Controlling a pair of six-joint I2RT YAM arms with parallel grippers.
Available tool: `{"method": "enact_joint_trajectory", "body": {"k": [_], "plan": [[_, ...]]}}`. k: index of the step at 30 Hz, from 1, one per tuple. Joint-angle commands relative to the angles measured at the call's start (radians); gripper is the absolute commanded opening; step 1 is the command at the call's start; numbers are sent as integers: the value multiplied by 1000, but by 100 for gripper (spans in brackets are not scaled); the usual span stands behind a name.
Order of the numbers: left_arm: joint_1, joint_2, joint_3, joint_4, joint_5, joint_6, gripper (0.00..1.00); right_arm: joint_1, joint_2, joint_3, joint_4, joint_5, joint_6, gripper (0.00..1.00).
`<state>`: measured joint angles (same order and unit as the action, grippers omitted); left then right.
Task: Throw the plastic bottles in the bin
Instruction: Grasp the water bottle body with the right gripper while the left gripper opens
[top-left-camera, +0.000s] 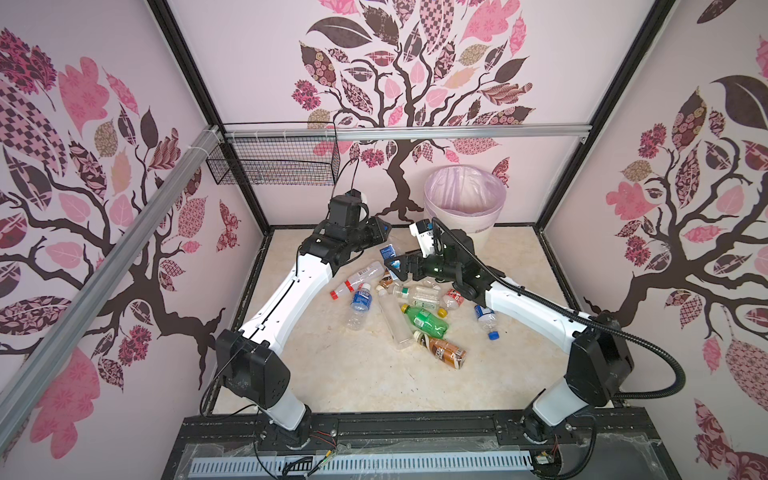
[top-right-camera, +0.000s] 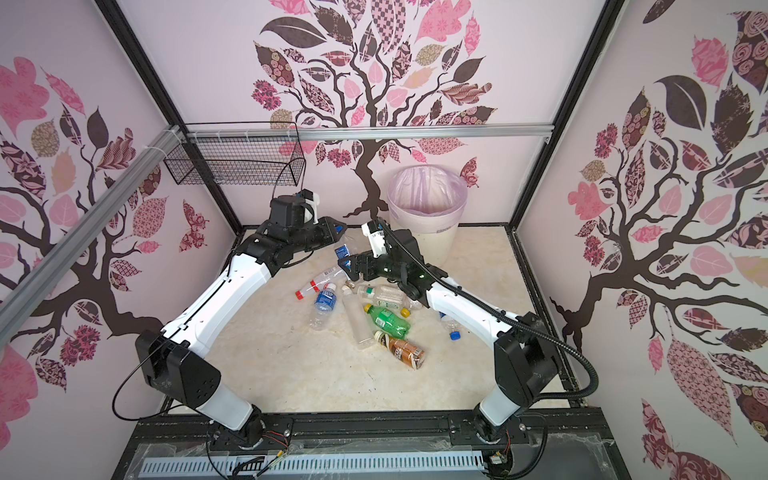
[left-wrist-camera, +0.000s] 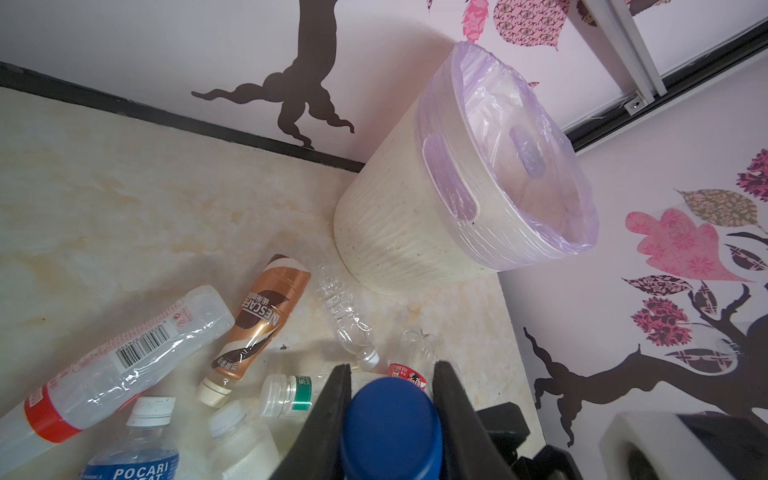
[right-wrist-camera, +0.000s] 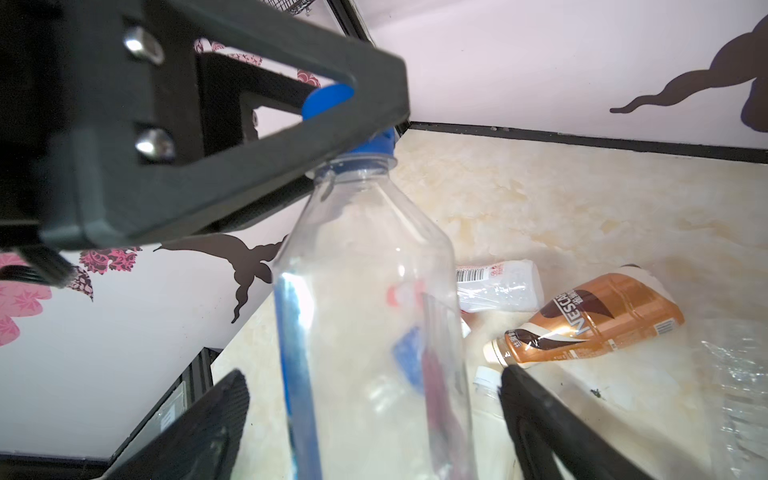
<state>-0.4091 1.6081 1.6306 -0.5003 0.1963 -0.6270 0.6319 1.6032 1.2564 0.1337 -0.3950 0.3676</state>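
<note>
- Table (top-left-camera: 353, 374): pale and marbled, with a loose heap of plastic bottles (top-left-camera: 395, 320) lying about its middle.
- Bin (top-left-camera: 488, 230): cream, ribbed, pink-lined, upright at the table's far edge, right of centre.
- Left gripper (left-wrist-camera: 392, 374): fingers clamped on the blue cap (left-wrist-camera: 390, 424) of a clear bottle (right-wrist-camera: 365, 270), held off the table towards the far edge, just short of the bin.
- Right gripper (right-wrist-camera: 372, 374): fingers spread wide on either side of that bottle's body, not visibly touching it.
- Likely trouble: held by the cap alone, so free to swing or twist out. Thin wall apt to buckle or squirt away under a squeeze. Back onto the heap if let go too early. Both arms crowded together, bin within knocking reach.
- Readable: "NESCAFE" on the brown bottle (left-wrist-camera: 259, 316), "POCARI" on a blue label (left-wrist-camera: 137, 471), a barcode on the red-banded bottle (left-wrist-camera: 124, 361). Other print too small.
</note>
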Motion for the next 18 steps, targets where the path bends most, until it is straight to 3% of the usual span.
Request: {"method": "enact_joint_trajectory", "body": {"k": [1,8,13,18], "plan": [[0,-5,22,42,28,-19,28,0,30,55,28,-4,0,90],[0,-8,11,43,26,-21,30,0,43,60,39,-7,4,68],[0,-14,-1,37,13,-24,36,0,32,45,45,-8,10,51],[3,-15,-7,28,-14,-29,45,0,12,14,49,3,14,48]]}}
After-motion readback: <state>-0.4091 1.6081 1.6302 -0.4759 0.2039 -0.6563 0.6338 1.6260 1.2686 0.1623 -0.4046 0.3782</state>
